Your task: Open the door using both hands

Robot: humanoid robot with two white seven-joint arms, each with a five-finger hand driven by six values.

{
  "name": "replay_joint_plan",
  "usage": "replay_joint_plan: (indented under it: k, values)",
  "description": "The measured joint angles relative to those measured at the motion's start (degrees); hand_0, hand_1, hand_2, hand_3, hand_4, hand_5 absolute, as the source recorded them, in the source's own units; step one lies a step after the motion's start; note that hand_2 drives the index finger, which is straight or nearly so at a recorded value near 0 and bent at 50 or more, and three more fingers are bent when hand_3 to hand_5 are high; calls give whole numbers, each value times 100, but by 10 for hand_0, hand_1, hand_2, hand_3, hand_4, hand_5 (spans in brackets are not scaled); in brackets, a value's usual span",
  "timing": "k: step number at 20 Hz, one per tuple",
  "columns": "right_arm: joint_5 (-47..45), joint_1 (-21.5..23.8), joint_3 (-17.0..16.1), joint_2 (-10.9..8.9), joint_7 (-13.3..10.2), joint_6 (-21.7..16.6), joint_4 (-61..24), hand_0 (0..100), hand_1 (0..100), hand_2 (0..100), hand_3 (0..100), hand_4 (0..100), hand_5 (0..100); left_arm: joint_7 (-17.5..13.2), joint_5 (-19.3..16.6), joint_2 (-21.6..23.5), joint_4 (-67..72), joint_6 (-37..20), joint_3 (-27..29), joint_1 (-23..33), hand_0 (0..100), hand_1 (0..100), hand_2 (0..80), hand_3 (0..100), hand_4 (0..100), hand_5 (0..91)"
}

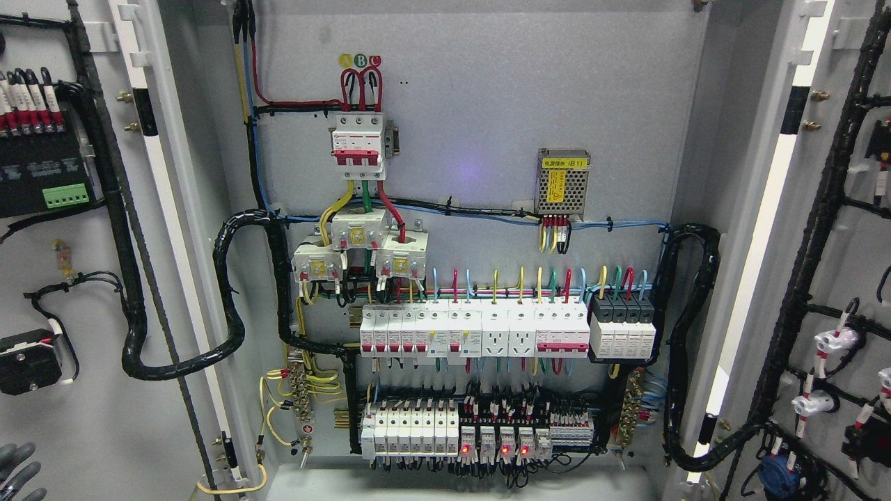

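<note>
From my feed, the left hand [19, 472] showed only as a few grey fingertips [15, 459] in the bottom-left corner, spread apart and holding nothing, well below the hardware on the left door [83, 390]. That door stood swung fully open, its inner face toward me, carrying a black terminal block [42, 177] with a green connector near the top and a black round unit [28, 362] lower down. A thick black cable loom [230, 292] looped from this door across the hinge side into the cabinet [473, 104].

Inside, on the grey back panel, I saw a red-and-white main breaker [358, 142] high up, three white transformers [358, 247] clustered just beneath it, and a small metal power supply [562, 181] with a yellow label to the right. Below ran a row of white breakers [487, 334], ending in black modules at its right end. The bottom row [480, 435] held more breakers and relays, several with red lights lit.

A second black loom [686, 334] curved from the cabinet to the right door [807, 348], which also stood wide open, white connectors [835, 341] wired on its inner face. I could not see the right hand at all.
</note>
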Motion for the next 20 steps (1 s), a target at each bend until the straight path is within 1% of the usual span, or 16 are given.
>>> replay_joint_plan:
  k: [3, 9, 15, 20]
  values:
    - [213, 5, 109, -15, -3, 7, 31, 0, 0, 0, 0, 0, 0, -11, -7, -10, -63, -18, -42, 325, 0, 0, 0, 0, 0, 0]
    - [660, 9, 412, -30, -7, 9, 211, 0, 0, 0, 0, 0, 0, -215, -49, -136, 13, -19, -267, 735, 0, 0, 0, 0, 0, 0]
    - [1227, -25, 777, -1, -8, 52, 716, 0, 0, 0, 0, 0, 0, -328, -169, -326, 404, -30, -613, 861, 0, 0, 0, 0, 0, 0]
    - [1514, -70, 1100, 66, -8, 91, 1375, 0, 0, 0, 0, 0, 0, -529, -223, -513, 923, -43, -1015, 874, 0, 0, 0, 0, 0, 0]
